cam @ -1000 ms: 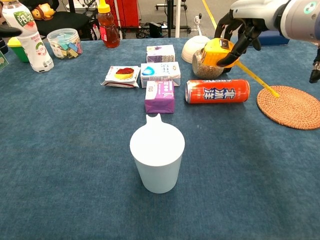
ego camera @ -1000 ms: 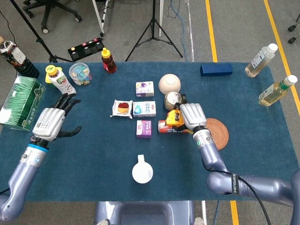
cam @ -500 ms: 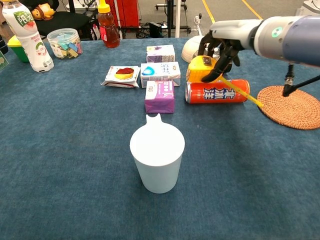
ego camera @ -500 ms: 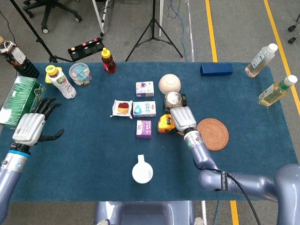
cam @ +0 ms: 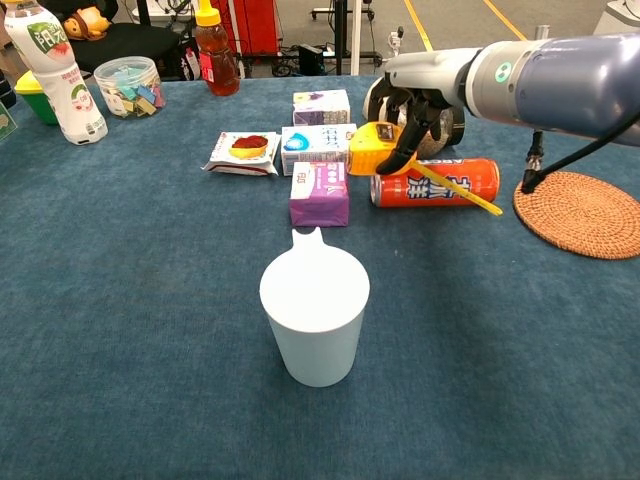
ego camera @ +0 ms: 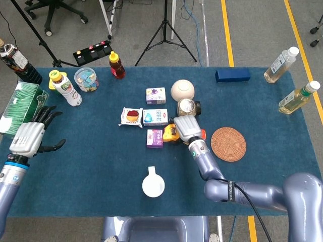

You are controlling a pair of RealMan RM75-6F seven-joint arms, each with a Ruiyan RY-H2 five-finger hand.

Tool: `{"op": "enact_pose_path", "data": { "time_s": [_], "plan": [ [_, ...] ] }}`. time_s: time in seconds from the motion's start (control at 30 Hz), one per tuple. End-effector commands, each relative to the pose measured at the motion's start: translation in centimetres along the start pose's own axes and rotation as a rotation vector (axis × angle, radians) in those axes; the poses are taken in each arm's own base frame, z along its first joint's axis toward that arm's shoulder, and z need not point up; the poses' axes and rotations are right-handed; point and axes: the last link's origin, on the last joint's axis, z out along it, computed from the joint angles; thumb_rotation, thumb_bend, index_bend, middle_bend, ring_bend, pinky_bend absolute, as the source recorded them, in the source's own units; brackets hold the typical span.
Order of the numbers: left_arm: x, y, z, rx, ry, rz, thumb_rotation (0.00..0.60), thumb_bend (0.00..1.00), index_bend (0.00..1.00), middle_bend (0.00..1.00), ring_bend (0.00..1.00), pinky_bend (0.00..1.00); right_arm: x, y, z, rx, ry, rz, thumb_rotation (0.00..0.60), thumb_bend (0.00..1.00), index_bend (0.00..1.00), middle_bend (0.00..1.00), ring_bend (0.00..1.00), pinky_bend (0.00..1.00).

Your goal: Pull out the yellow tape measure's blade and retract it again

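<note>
**Tape measure in my R hand, blade out**

My R hand [cam: 418, 112] grips the yellow tape measure [cam: 375, 148], fingers curled over its top. It sits above the left end of the red can [cam: 437, 182], which lies on its side on the blue table cloth [cam: 150, 300]. The blade [cam: 458, 189] is out, slanting down and to the right across the can's front; its tip lies just short of the round woven mat [cam: 580, 212], not touching.

Head view: tape measure [ego camera: 169, 133] sits between the purple carton [ego camera: 154, 138] and my R hand [ego camera: 185, 127]. Behind the hand: a jar [ego camera: 186, 106] and a pale bowl [ego camera: 182, 90].

My L hand [ego camera: 29, 136] is well apart at the table's left edge, near the green tissue pack [ego camera: 22, 103]. Fingers spread, holding nothing.

White cup [cam: 314, 317] stands nearest the chest cam, in front of the cartons.
</note>
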Motion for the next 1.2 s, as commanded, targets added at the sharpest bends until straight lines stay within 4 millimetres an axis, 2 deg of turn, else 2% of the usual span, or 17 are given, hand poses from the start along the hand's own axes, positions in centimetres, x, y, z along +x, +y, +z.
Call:
{"op": "enact_pose_path", "data": {
  "time_s": [0.03, 0.33, 0.57, 0.83, 1.0, 1.2],
  "plan": [
    [0.0, -0.1, 0.0, 0.0, 0.0, -0.001, 0.518, 0.25, 0.14, 0.08, 0.0, 0.29, -0.1, -0.3, 0.1, 0.006, -0.006, -0.007, 0.512, 0.25, 0.45, 0.42, 0.4, 0.45],
    [0.1, -0.3, -0.1, 0.003, 0.005, -0.006, 0.519, 0.25, 0.14, 0.08, 0.0, 0.29, -0.2, -2.0, 0.7, 0.025, -0.005, -0.016, 0.508, 0.24, 0.43, 0.4, 0.38, 0.41],
    [0.0, -0.6, 0.0, 0.005, 0.005, -0.005, 0.516, 0.25, 0.14, 0.08, 0.0, 0.29, -0.2, -2.3, 1.0, 0.022, -0.022, -0.028, 0.509, 0.23, 0.25, 0.3, 0.26, 0.28],
    [-0.1, -0.5, 0.1, 0.0, 0.006, -0.01, 0.507, 0.25, 0.14, 0.08, 0.0, 0.29, 0.4, -2.0, 0.4, 0.029, -0.038, -0.058, 0.51, 0.21, 0.07, 0.17, 0.15, 0.21],
    [0.0, -0.6, 0.0, 0.004, 0.009, -0.014, 0.509, 0.25, 0.14, 0.08, 0.0, 0.28, 1.6, -1.5, -0.5, 0.035, -0.009, -0.049, 0.508, 0.21, 0.06, 0.16, 0.14, 0.21],
    [0.3, -1.1, -0.4, 0.019, 0.03, -0.016, 0.535, 0.25, 0.14, 0.08, 0.0, 0.29, 3.5, -0.1, -1.9, 0.029, 0.069, -0.01, 0.51, 0.21, 0.19, 0.21, 0.18, 0.24]
  ]
}}
